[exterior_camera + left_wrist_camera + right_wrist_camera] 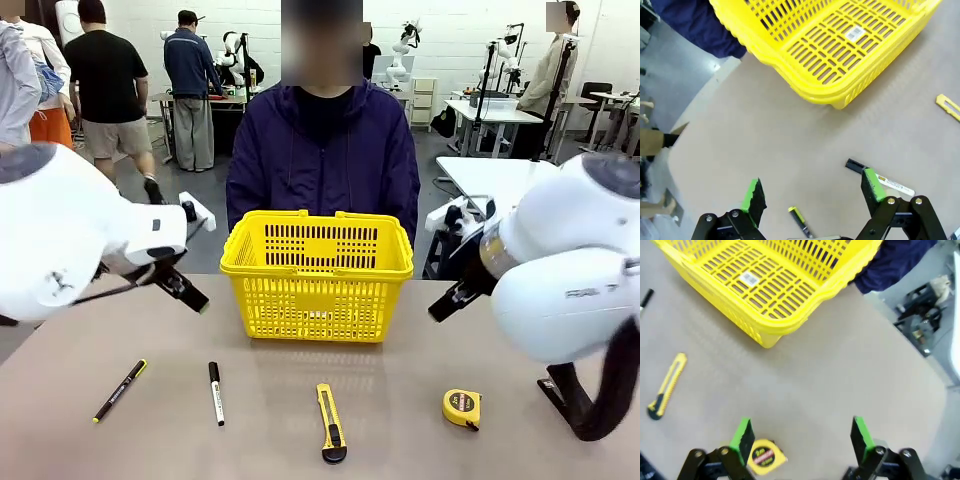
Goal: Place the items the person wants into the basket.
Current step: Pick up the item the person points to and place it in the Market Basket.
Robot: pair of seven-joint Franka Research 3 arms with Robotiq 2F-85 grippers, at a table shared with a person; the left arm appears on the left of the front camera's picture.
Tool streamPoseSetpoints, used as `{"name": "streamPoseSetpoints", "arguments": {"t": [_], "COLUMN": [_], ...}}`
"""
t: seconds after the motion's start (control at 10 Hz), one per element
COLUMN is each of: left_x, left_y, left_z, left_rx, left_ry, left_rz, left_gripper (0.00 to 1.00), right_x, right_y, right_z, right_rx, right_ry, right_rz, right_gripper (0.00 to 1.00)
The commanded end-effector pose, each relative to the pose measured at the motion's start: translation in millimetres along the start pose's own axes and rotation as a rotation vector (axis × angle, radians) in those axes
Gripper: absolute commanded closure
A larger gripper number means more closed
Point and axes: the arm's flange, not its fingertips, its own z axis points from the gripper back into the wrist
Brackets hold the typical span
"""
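The yellow basket (pixel 316 275) stands mid-table in front of the person (pixel 322 150) in a dark jacket. Along the near edge lie a slim black pen (pixel 120 390) at the left and a round yellow-and-black tape measure (pixel 461 407) at the right. My left gripper (pixel 812 192) hovers open above the table, the pen's yellow-green tip (pixel 799 220) showing between its fingers. My right gripper (pixel 801 437) is open too and holds nothing. The tape measure (pixel 765 456) lies just inside its left finger (pixel 742 437). The basket (pixel 840 45) (pixel 760 285) is beyond both grippers.
A white marker with a black cap (pixel 216 392) (pixel 880 177) lies beside the pen, close to my left gripper's right finger. A yellow-and-black utility knife (pixel 330 422) (pixel 667 387) lies near the front middle. Both white arms hang over the table's sides. Other people and tables stand behind.
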Motion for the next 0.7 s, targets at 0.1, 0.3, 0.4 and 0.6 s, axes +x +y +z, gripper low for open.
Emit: {"name": "streamPoseSetpoints", "arguments": {"t": [0.1,0.3,0.4,0.6], "left_x": [3,21,27,33], "left_y": [-15,-17,-16,-14], "left_z": [101,143,160,176], "left_rx": [0.106,0.175,0.206,0.241], "left_ry": [0.001,0.010,0.010,0.019], "left_rz": [-0.130,-0.160,-0.164,-0.146], "left_gripper": [0.00,0.00,0.00,0.00], "right_x": [-5,4,9,19], "right_y": [-3,-9,-10,-10], "right_z": [90,133,153,172], "right_rx": [-0.091,-0.137,-0.152,-0.190], "right_ry": [0.043,0.056,0.056,0.055], "right_rz": [-0.007,-0.005,0.002,-0.006], "right_gripper": [0.00,0.00,0.00,0.00]}}
